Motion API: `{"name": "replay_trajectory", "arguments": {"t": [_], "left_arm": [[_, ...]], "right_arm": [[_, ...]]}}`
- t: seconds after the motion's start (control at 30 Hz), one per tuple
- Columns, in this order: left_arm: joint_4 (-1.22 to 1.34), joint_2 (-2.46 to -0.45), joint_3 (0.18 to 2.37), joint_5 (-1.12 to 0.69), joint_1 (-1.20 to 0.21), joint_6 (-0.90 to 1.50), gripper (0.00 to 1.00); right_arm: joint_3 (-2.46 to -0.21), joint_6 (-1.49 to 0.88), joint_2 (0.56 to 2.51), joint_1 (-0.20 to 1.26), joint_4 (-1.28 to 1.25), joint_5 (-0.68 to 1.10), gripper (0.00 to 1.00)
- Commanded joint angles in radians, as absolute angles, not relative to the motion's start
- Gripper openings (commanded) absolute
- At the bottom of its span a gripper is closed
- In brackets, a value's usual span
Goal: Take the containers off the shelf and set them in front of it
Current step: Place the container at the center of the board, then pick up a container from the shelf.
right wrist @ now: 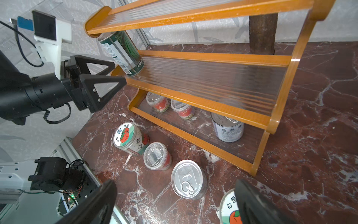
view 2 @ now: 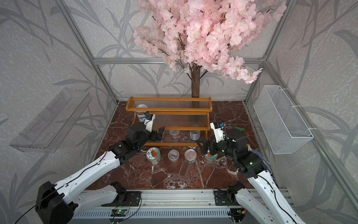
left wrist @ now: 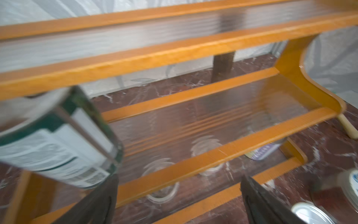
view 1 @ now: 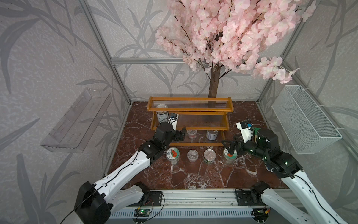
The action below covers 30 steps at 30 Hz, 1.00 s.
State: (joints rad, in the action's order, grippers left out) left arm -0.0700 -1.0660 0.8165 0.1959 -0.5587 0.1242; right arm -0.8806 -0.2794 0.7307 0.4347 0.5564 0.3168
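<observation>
Free: middle tier (right wrist: 213,77) right of green tin (right wrist: 122,52); top tier (right wrist: 193,17) caps that tin. Bottom-tier cups (right wrist: 157,101) sit under the overhang, front row (right wrist: 187,179) blocks low approach.

Shelf frame (right wrist: 213,56): orange-brown wood, smooth, glossy varnish.
Shelf tiers (right wrist: 213,77): clear ribbed plastic, shiny.
Tin (right wrist: 187,178): bare bright metal lid, reflective.
Cup (right wrist: 157,156): thin clear plastic.
Tabletop (right wrist: 319,135): red-brown marble look, polished.
Basket (view 1: 306,120): white wire mesh, matt.
</observation>
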Motion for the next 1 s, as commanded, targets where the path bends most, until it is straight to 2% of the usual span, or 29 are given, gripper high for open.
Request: {"name": "replay_trajectory", "arguments": {"t": [0.0,0.13,0.37,0.97], "left_arm": [[-0.070,-1.034,0.792,0.209,-0.453,0.137,1.00],[-0.024,-1.032,0.783,0.160,-0.359,0.130,1.00],[0.069,-1.059,0.777,0.140,-0.291,0.116,1.00],[0.177,-1.214,0.866,0.045,-0.240,0.071,1.00]], "right_arm": [[-0.876,-0.280,0.735,0.434,0.513,0.346,0.99],[-0.873,-0.278,0.730,0.433,0.512,0.347,0.99],[-0.864,-0.281,0.713,0.433,0.512,0.339,0.99],[-0.850,-0.284,0.690,0.433,0.506,0.323,0.99]]}}
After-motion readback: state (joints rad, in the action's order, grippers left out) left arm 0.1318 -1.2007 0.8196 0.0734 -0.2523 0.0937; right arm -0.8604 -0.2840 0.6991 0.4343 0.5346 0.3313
